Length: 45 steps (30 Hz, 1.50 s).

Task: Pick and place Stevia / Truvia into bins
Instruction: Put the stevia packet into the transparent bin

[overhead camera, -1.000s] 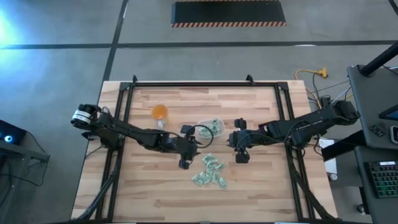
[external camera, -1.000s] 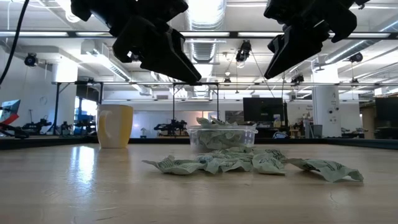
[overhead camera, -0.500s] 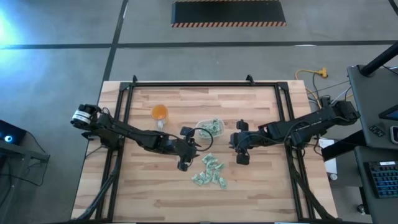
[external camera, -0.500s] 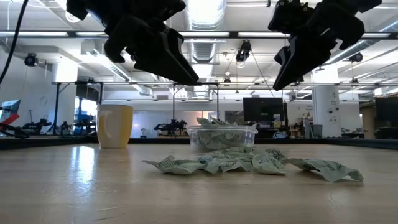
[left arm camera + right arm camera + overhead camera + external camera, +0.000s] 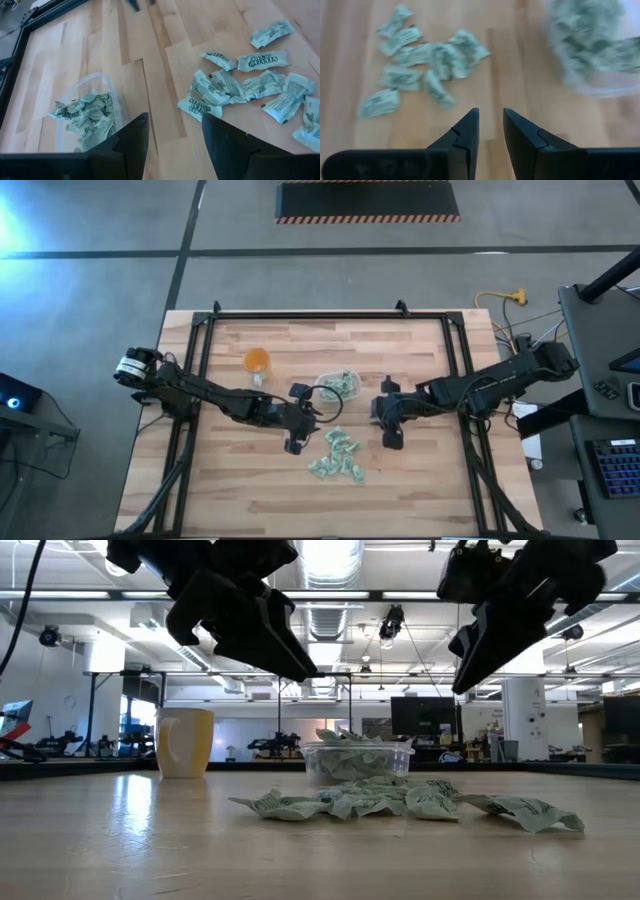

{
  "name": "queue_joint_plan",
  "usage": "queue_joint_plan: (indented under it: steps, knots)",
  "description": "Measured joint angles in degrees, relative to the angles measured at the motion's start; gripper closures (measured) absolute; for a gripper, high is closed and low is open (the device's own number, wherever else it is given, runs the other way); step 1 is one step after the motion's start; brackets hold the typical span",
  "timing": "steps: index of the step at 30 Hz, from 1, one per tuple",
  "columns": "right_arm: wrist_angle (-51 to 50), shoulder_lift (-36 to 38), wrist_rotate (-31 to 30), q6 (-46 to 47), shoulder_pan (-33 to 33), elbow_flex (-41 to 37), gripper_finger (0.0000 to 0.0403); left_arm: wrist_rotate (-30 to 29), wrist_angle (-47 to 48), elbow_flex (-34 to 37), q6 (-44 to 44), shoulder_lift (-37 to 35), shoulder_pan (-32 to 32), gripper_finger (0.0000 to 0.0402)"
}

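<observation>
I see the small clear plastic tub (image 5: 338, 386) already partly filled with green-and-white paper packets, but a loose cluster of packets (image 5: 338, 455) remains on the wooden worktop (image 5: 420, 480). Left end effector (image 5: 293, 442) hovers apart, empty; right end effector (image 5: 390, 439) hovers slightly apart, empty.

The only print that can be read is on the loose green-and-white Stevia packets (image 5: 262, 60) lying on the wooden tabletop (image 5: 165, 35) in the left wrist view. One packet near the middle of the scattered group carries dark capital letters that look like "STEVIA". A neighbouring packet (image 5: 199, 106), the one lying closest to the clear tub (image 5: 75, 87), bears similar dark lettering, too creased to make out. Printing on the packets inside the tub cannot be read.
</observation>
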<state>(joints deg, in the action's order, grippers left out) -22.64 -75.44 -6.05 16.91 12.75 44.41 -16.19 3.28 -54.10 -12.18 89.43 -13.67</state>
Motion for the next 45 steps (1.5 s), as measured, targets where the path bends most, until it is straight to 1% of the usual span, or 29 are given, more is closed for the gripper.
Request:
queue_joint_plan:
  steps: [9,13,16,25,30,36,39,42,45]
  knots:
    - [6.41,-2.05,0.18,-0.44,8.10,-2.12,0.0321,-0.15,0.82,0.09,0.87,0.02,-0.04,0.0234]
    - [11.55,-3.17,0.10,-0.55,10.28,-4.01,0.0321,-0.15,1.55,-0.01,1.37,0.02,-0.04,0.0234]
    - [13.04,-4.04,0.05,-0.68,10.74,-4.68,0.0321,-0.13,3.61,-0.23,1.40,0.02,-0.04,0.0234]
    - [19.01,-8.88,-0.07,-2.40,10.63,-4.95,0.0321,-0.10,3.73,-0.24,1.42,0.00,-0.04,0.0234]
    - [19.00,-11.72,0.14,-3.82,10.63,-3.61,0.0321,0.02,3.83,-0.24,1.53,0.00,-0.22,0.0234]
    - [18.64,-13.03,0.53,-3.67,10.61,-2.95,0.0321,6.54,8.28,-0.47,1.54,-0.04,-0.83,0.0234]
    - [18.87,-14.07,0.49,-2.72,10.61,-2.80,0.0321,6.95,9.77,-0.48,1.55,-0.07,-1.07,0.0234]
    - [21.11,-16.11,-0.35,-2.25,10.61,-2.80,0.0321,6.95,9.78,-0.48,2.32,-0.07,-1.09,0.0234]
    - [23.69,-18.76,-0.36,-4.65,10.44,-2.69,0.0321,6.93,9.81,-0.48,2.82,-0.09,-1.09,0.0234]
